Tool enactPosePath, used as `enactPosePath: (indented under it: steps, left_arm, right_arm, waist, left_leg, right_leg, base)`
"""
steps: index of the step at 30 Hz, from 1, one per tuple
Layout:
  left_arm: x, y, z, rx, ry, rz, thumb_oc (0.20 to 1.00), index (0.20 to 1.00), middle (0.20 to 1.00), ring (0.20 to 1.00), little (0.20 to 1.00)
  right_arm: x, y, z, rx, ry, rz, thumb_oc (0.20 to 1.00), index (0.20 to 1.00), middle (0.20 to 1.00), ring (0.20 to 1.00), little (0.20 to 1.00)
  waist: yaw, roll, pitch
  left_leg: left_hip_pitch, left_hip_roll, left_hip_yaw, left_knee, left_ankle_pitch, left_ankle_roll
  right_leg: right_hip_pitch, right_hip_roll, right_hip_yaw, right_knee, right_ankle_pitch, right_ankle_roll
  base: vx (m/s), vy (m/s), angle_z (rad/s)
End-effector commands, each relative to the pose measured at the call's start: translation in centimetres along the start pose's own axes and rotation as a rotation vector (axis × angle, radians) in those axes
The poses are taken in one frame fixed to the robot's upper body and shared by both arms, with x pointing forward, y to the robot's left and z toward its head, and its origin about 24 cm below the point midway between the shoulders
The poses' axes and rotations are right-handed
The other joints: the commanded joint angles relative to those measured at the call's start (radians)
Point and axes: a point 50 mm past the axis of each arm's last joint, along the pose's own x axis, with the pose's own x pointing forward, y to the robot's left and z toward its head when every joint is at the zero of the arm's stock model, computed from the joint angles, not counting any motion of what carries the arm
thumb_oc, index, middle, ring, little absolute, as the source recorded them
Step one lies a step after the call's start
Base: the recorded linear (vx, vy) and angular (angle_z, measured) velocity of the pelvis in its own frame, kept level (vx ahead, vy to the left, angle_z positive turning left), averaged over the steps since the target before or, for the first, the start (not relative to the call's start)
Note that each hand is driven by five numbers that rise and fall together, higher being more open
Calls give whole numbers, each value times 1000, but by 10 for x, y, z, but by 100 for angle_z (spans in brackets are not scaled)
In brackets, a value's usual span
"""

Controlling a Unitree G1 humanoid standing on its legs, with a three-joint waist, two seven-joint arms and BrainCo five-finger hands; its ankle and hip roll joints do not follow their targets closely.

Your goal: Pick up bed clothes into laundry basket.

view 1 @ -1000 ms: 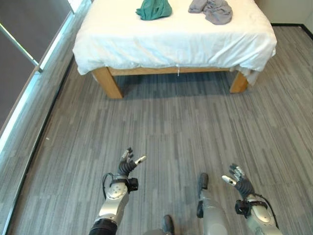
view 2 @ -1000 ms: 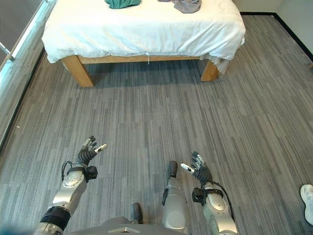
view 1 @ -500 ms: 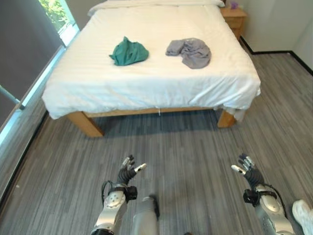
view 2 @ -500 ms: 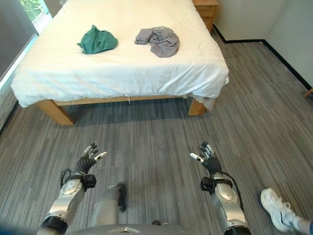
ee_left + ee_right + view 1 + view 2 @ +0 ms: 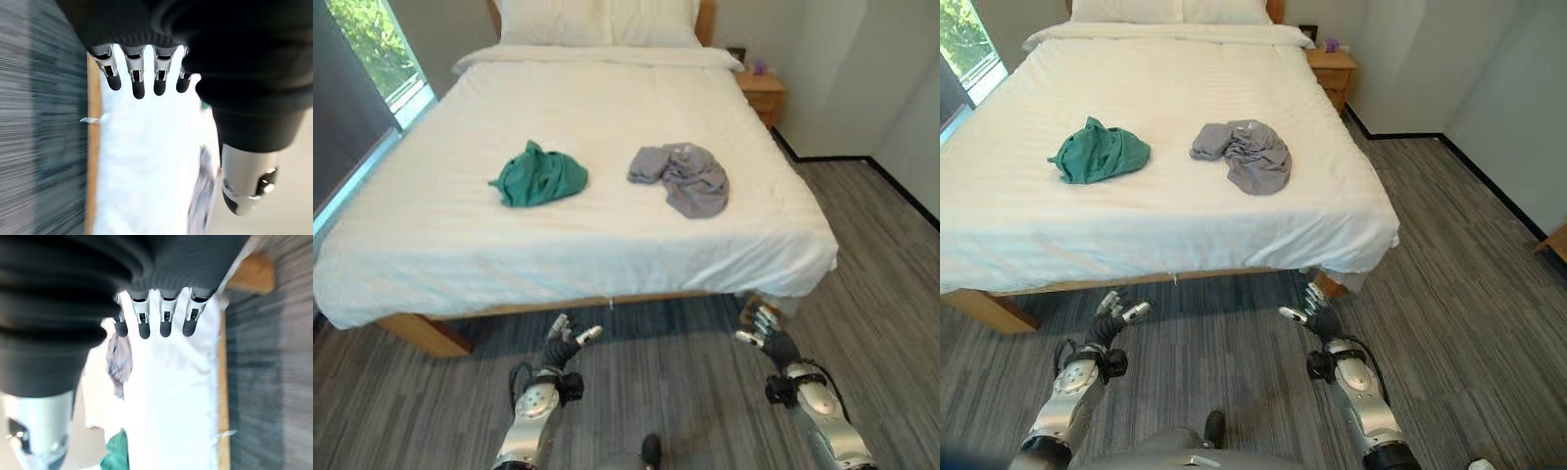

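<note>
- The bed (image 5: pixel 431 264) spans the upper and middle frame, its white near edge directly ahead of the left hand (image 5: pixel 563 345) and right hand (image 5: pixel 771 341), both open and empty over bare grey floor (image 5: pixel 1449 255).
- Mattress top lies open around the green garment (image 5: pixel 540 178) and grey garment (image 5: pixel 683 176), which sit apart.
- Nightstand (image 5: pixel 1332 70) and wall (image 5: pixel 1430 59) close the upper right.

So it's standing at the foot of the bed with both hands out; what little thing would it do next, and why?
Probably step closer and reach toward the clothes. Both the left hand and the right hand are open and hold nothing, low by the bed's near edge, while the green garment and the grey garment lie crumpled farther up the white bed, likely beyond reach.
</note>
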Motion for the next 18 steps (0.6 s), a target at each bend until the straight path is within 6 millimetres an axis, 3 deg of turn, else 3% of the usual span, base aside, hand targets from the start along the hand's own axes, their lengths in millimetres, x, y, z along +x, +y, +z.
enactPosePath:
  steps: [1, 2, 3, 4, 5, 6, 7, 8, 9, 12, 13, 14, 15, 16, 18]
  left_arm:
    - [-2, 9, 23, 70, -116, -28, 1000, 1000, 1000, 1000, 1000]
    - [-2, 5, 21, 67, -110, -53, 1000, 1000, 1000, 1000, 1000]
    - [-2, 5, 21, 67, -111, -53, 1000, 1000, 1000, 1000, 1000]
    - [-1, 3, 20, 79, -107, -66, 1000, 1000, 1000, 1000, 1000]
    - [3, 0, 21, 101, -108, -77, 1000, 1000, 1000, 1000, 1000]
    - [3, 0, 20, 113, -103, -80, 1000, 1000, 1000, 1000, 1000]
    - [2, -2, 21, 113, -110, -91, 1000, 1000, 1000, 1000, 1000]
    - [-2, -1, 16, 104, -91, -88, 1000, 1000, 1000, 1000, 1000]
    - [-6, 2, 6, 65, -54, -83, 1000, 1000, 1000, 1000, 1000]
    - [-3, -2, 3, 36, -30, -94, 1000, 1000, 1000, 1000, 1000]
    - [-4, -2, 3, 25, -27, -100, 1000, 1000, 1000, 1000, 1000]
    - [-6, -4, 1, 24, -18, -115, 1000, 1000, 1000, 1000, 1000]
    - [-9, -6, -2, 37, -1, -151, 1000, 1000, 1000, 1000, 1000]
    - [-12, -8, -5, 50, 12, -177, 1000, 1000, 1000, 1000, 1000]
    - [-17, -12, -11, 92, 36, -241, 1000, 1000, 1000, 1000, 1000]
  right_arm:
    - [0, -19, 23, -69, -104, -29, 1000, 1000, 1000, 1000, 1000]
    - [-4, -28, 24, -77, -105, -57, 1000, 1000, 1000, 1000, 1000]
    - [-4, -28, 24, -77, -105, -57, 1000, 1000, 1000, 1000, 1000]
    - [-6, -34, 27, -92, -112, -79, 1000, 1000, 1000, 1000, 1000]
    - [-9, -44, 37, -115, -152, -112, 1000, 1000, 1000, 1000, 1000]
    - [-12, -54, 43, -134, -167, -141, 1000, 1000, 1000, 1000, 1000]
    - [-12, -55, 48, -130, -190, -152, 1000, 1000, 1000, 1000, 1000]
    - [-12, -58, 57, -152, -219, -146, 1000, 1000, 1000, 1000, 1000]
    - [-11, -75, 85, -186, -309, -198, 1000, 1000, 1000, 1000, 1000]
    - [-12, -92, 113, -206, -387, -240, 1000, 1000, 1000, 1000, 1000]
    - [-14, -100, 126, -266, -401, -256, 1000, 1000, 1000, 1000, 1000]
    - [-16, -107, 132, -305, -396, -266, 1000, 1000, 1000, 1000, 1000]
    - [-20, -124, 145, -399, -378, -301, 1000, 1000, 1000, 1000, 1000]
    - [-21, -131, 155, -464, -372, -305, 1000, 1000, 1000, 1000, 1000]
    - [-12, -144, 176, -681, -311, -324, 1000, 1000, 1000, 1000, 1000]
  waist:
    - [6, 17, -23]
    - [-23, 3, -28]
    - [-26, 6, -28]
    - [-44, -5, -31]
    - [-64, -20, -36]
    - [-55, -29, -40]
    - [-41, -33, -47]
    - [-35, -36, -54]
    - [-31, -38, -65]
    - [-31, -60, -19]
    - [-25, -71, -3]
    - [-19, -73, 0]
    - [-9, -76, -4]
    - [-3, -68, -13]
    - [18, -54, -27]
  left_leg:
    - [108, 103, -21, -108, 89, -158]
    - [147, 92, -74, -111, 53, -179]
    - [146, 95, -78, -110, 54, -179]
    - [168, 89, -117, -114, 31, -188]
    - [175, 94, -182, -116, 6, -195]
    - [181, 100, -201, -117, -2, -203]
    - [175, 105, -217, -111, 2, -205]
    - [177, 113, -223, -109, -10, -209]
    - [142, 119, -261, -40, 2, -240]
    - [19, 104, -226, 207, 54, -286]
    - [-29, 124, -177, 256, 87, -287]
    - [-48, 148, -149, 229, 102, -288]
    - [-77, 193, -95, 128, 105, -291]
    - [-77, 211, -63, 37, 115, -291]
    - [-82, 199, -68, -33, 134, -300]
  right_leg:
    - [84, -54, -16, -448, 214, 46]
    - [86, -45, 22, -699, 207, 50]
    - [94, -43, 16, -712, 215, 49]
    - [105, -16, 93, -847, 202, 59]
    - [127, 19, 249, -969, 203, 86]
    - [145, 23, 254, -948, 178, 81]
    - [158, 18, 240, -960, 191, 93]
    - [161, 14, 212, -952, 182, 80]
    - [193, 36, 180, -984, 169, 48]
    - [244, 17, 105, -992, 160, 17]
    - [277, 15, 71, -1007, 153, 3]
    - [299, 11, 55, -1019, 145, 4]
    - [333, 0, 17, -1047, 131, 13]
    - [349, 3, -5, -1065, 121, 19]
    - [358, 16, -15, -1066, 101, 24]
  base:
    - [675, -277, 91]
    - [523, -249, 62]
    - [556, -289, 71]
    - [451, -231, 152]
    - [543, -311, 140]
    - [398, -321, 176]
    - [253, -256, 169]
    - [380, -426, 189]
    - [356, -387, 112]
    - [150, -283, 113]
    - [154, -215, 113]
    - [256, -186, 86]
    - [266, -75, 76]
    - [276, -56, 79]
    - [238, 16, 72]
